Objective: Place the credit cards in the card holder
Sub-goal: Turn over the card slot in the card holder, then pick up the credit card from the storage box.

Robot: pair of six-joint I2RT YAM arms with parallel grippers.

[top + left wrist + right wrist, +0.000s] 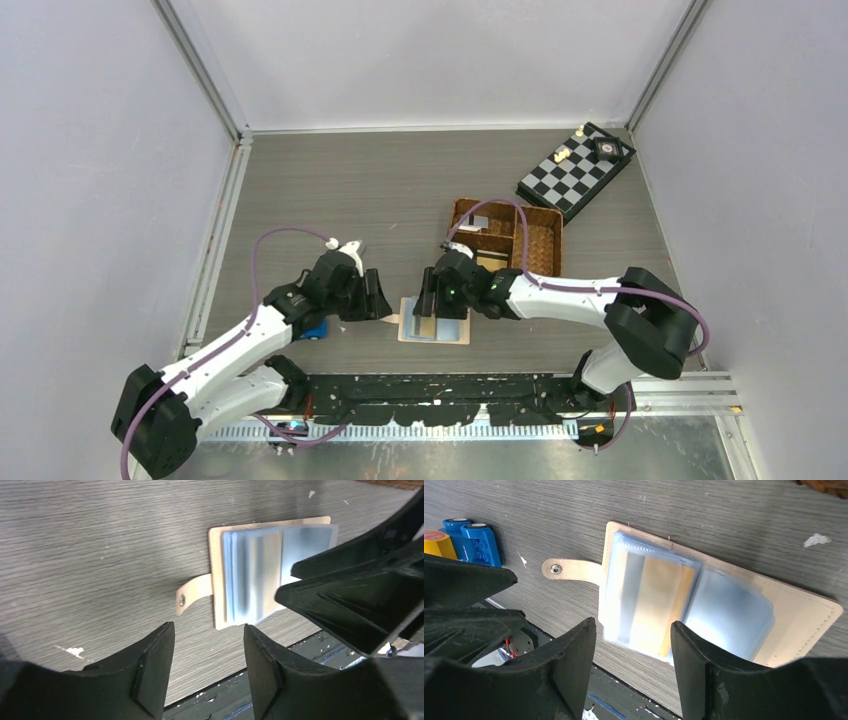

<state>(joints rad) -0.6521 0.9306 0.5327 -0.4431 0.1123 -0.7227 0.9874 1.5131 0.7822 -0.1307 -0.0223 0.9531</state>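
Open and flat on the worktop (350,190), close to the near edge: the holder (804,617), its snap tab (569,570) sticking out to the left, with a tan card (656,605) tucked in its pale blue pockets. Hanging just over it from the right, the right end effector (633,625), fingers wide apart and holding nothing; just left of it, by the tab, the left end effector (209,627), also parted with nothing in between. Farther back to the right, a brown basket (540,245) and a chessboard (575,170); left of the tab, blue blocks (474,540).
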